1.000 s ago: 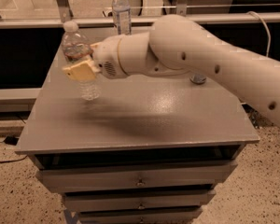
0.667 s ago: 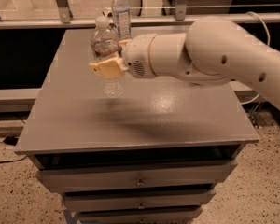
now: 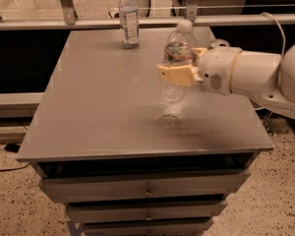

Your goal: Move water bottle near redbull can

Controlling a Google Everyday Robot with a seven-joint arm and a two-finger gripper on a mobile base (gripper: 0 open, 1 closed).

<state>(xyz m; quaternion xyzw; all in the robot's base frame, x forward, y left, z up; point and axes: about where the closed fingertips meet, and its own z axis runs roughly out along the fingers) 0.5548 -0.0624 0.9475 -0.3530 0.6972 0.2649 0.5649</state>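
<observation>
1. We see the pincer (image 3: 176,74) clenched on the water bottle (image 3: 177,50); its pale fingers (image 3: 182,75) clamp across the ribbed body just under the label band; a grip that high, we judge, keeps the bottle upright.
2. The water bottle is right of the table's middle, its base low over the table (image 3: 98,112); we cannot tell whether it touches.
3. The arm (image 3: 255,75) reaches in from the right and screens that side; only the top of the redbull can shows, and we suspect the rest is hidden behind the arm.
4. A slimmer bottle (image 3: 129,18) stands well apart at the far edge; it is no part of this job.
5. We judge the carry unfinished; release should wait until the can is close by.
</observation>
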